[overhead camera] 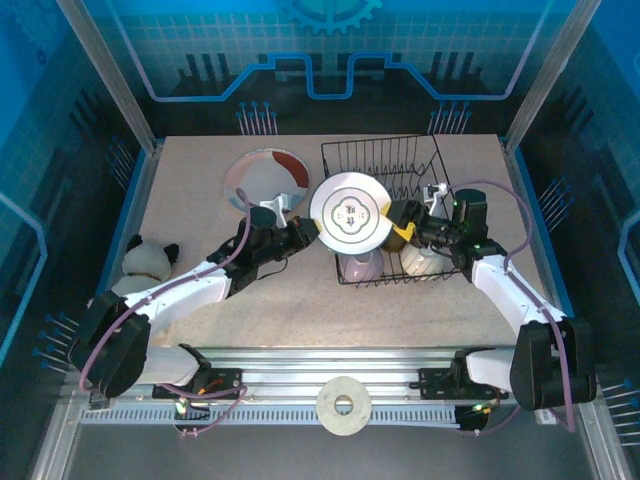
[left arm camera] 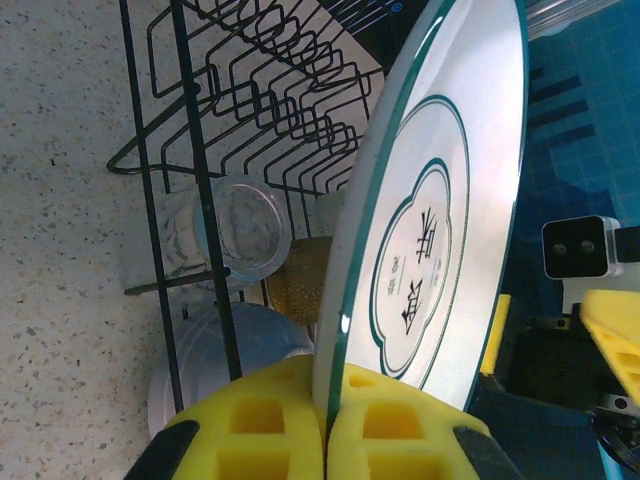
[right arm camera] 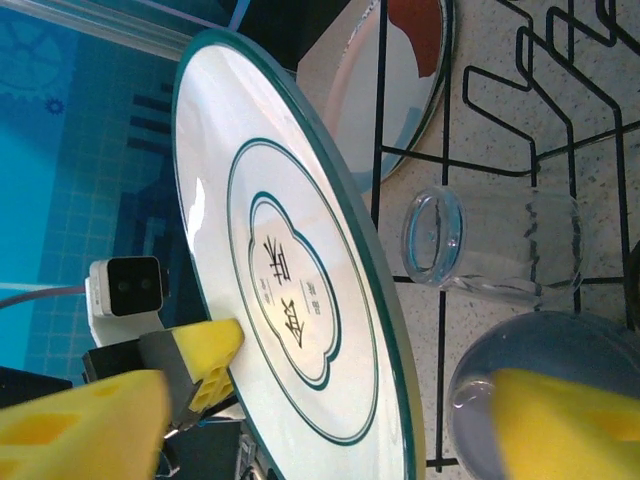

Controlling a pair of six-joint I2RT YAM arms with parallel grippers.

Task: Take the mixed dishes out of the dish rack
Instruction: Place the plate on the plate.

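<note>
Plate with a green rim hangs in the air over the near-left corner of the rack. Its printed face is turned upward and its width runs left to right between the two arms. The left pincer is clamped on the plate's left rim, the edge pinched tight between its jaws. The right pincer stands wide, a jaw on either side of the opposite rim, and neither seems to press it, so it carries nothing.

I judge the plate's weight to be on the left arm alone. The coming move is leftward, toward the red-and-white plate by the far edge. Because the right jaws straddle the rim, the plate should leave along its own plane, or the right arm should back off first; otherwise the rim may catch. Below, a glass and a pale bowl wait in the rack.
</note>
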